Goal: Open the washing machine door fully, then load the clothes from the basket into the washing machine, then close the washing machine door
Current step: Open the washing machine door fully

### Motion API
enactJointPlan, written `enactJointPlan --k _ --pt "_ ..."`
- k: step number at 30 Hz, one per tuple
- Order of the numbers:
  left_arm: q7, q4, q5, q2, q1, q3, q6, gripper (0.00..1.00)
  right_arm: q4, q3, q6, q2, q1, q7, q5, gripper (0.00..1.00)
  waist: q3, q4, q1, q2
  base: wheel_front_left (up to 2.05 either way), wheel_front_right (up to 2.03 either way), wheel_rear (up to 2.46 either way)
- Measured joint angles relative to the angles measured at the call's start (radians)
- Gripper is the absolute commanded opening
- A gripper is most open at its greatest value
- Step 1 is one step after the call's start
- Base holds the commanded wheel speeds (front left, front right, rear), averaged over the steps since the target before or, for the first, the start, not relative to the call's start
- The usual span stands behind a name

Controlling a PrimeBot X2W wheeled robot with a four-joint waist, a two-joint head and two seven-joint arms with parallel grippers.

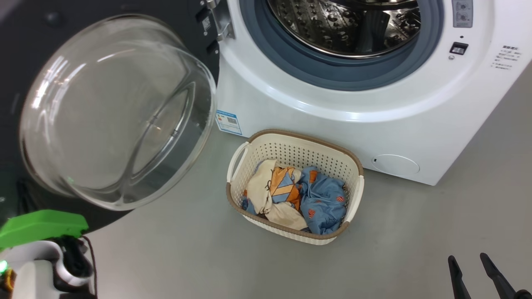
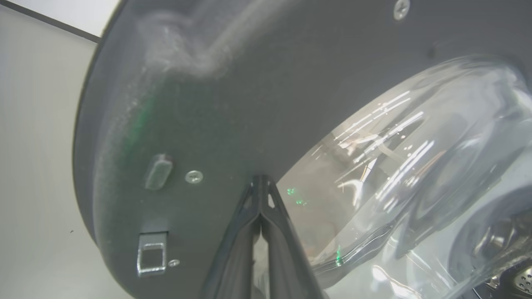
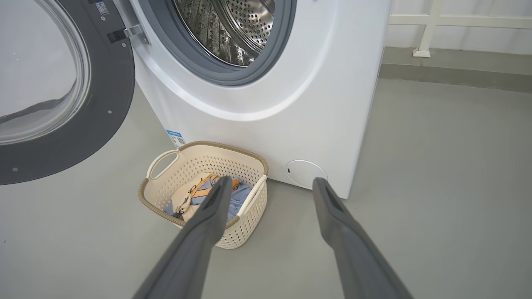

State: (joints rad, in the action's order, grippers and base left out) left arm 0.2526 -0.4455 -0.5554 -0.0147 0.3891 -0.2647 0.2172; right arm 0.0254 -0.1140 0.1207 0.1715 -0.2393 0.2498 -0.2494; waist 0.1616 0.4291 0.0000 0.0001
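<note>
Left claw [image 2: 261, 180] pinched empty (tips at the washing machine door [image 2: 249, 104]) — right claw [image 3: 272, 182] wide.

The left gripper [image 2: 261, 185] is closed: its two dark fingers [image 2: 237, 249] meet at the tips, with only a thin slit between them lower down. At the near left of the head view, the left wrist [image 1: 35, 268] shows pale, topped by a green cover [image 1: 41, 227]. The right gripper [image 3: 272, 182] stands spread wide and holds nothing. It sits at the near right of the head view [image 1: 467, 258], tips pointing far.
</note>
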Motion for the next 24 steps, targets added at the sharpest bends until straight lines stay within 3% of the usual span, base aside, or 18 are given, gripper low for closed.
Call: enactJointPlan --k 10,24 --pt "0.003 -0.14 0.115 0.004 0.105 -0.167 -0.059 0.0 0.012 0.004 0.0 -0.002 0.014 0.0 -0.003 1.0 -0.004 -0.035 0.0 0.0 0.0 0.0 0.0" --pt "0.003 -0.258 0.226 -0.01 0.195 -0.28 -0.109 0.0 0.03 0.01 0.0 -0.013 0.014 0.0 -0.007 1.0 -0.023 -0.043 0.0 0.0 0.0 0.0 0.0"
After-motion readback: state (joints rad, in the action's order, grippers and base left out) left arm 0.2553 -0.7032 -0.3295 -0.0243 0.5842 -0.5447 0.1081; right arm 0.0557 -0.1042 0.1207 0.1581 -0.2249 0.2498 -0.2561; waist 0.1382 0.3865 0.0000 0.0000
